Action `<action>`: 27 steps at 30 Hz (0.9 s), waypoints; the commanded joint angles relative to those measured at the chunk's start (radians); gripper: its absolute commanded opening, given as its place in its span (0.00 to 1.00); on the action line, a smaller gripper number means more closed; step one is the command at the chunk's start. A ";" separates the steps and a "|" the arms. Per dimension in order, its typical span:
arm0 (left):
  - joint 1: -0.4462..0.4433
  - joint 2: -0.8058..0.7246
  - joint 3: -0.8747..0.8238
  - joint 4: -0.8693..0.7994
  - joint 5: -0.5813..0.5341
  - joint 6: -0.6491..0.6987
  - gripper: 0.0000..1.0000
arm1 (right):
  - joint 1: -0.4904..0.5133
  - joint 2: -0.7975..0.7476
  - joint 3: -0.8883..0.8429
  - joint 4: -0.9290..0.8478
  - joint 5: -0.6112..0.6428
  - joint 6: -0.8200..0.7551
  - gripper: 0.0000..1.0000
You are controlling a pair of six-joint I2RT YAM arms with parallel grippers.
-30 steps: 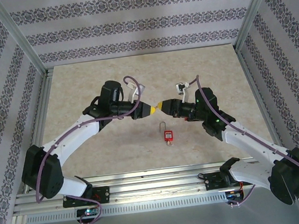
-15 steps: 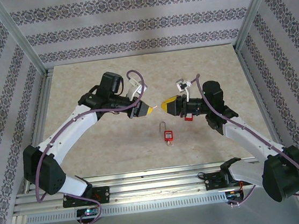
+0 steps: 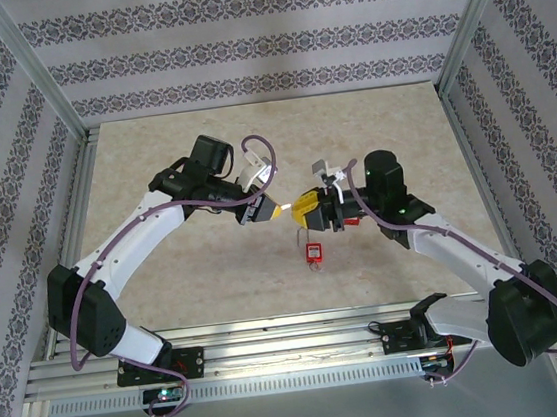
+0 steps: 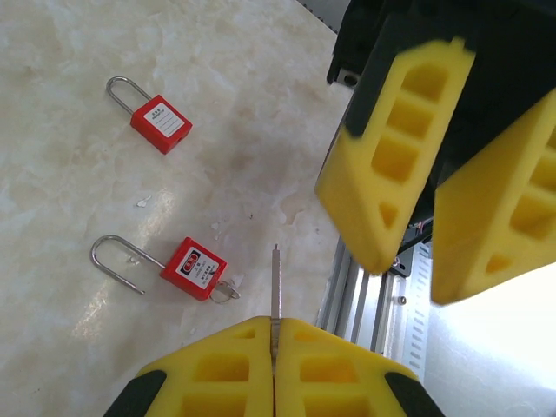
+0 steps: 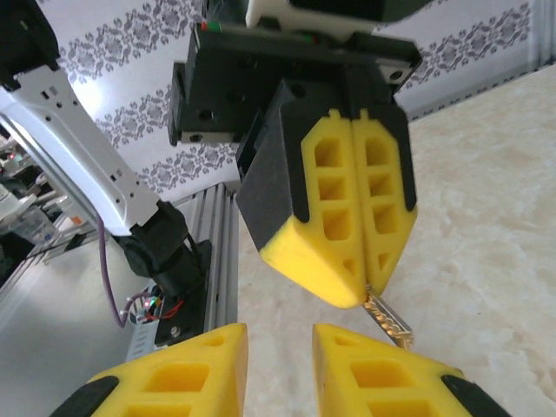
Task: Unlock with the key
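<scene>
Item: thin silver metal key (image 4: 275, 282), which I judge light, stiff and slippery. Left gripper (image 4: 274, 326) clamps its bow end (right gripper (image 5: 278, 347) gapes, empty).

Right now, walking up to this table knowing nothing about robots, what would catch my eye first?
Two yellow-tipped grippers meet nose to nose above mid-table: the left gripper is shut on a thin metal key, and the right gripper stands open just beyond its tip. Below, on the pale table, one red padlock lies close by and a second red padlock lies farther off.
</scene>
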 commanded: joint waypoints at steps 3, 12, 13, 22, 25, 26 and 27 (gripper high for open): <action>-0.022 -0.025 0.007 -0.020 0.030 0.038 0.00 | 0.011 0.024 0.010 0.013 -0.013 -0.070 0.24; -0.037 -0.028 -0.005 0.004 0.038 0.024 0.00 | 0.016 0.045 0.024 0.003 -0.008 -0.070 0.19; -0.038 -0.027 -0.005 0.005 0.041 0.024 0.00 | 0.017 0.045 0.023 0.003 -0.010 -0.071 0.18; -0.049 -0.012 0.000 0.005 0.050 0.028 0.00 | 0.015 0.051 0.018 0.007 -0.015 -0.068 0.10; -0.050 -0.013 -0.003 0.018 0.055 0.022 0.00 | 0.015 0.060 0.020 0.008 -0.021 -0.068 0.09; -0.050 -0.013 -0.004 0.021 0.058 0.020 0.00 | 0.015 0.060 0.021 0.008 -0.020 -0.067 0.08; -0.052 -0.012 -0.003 0.020 0.061 0.021 0.00 | 0.015 0.063 0.021 0.008 -0.018 -0.068 0.07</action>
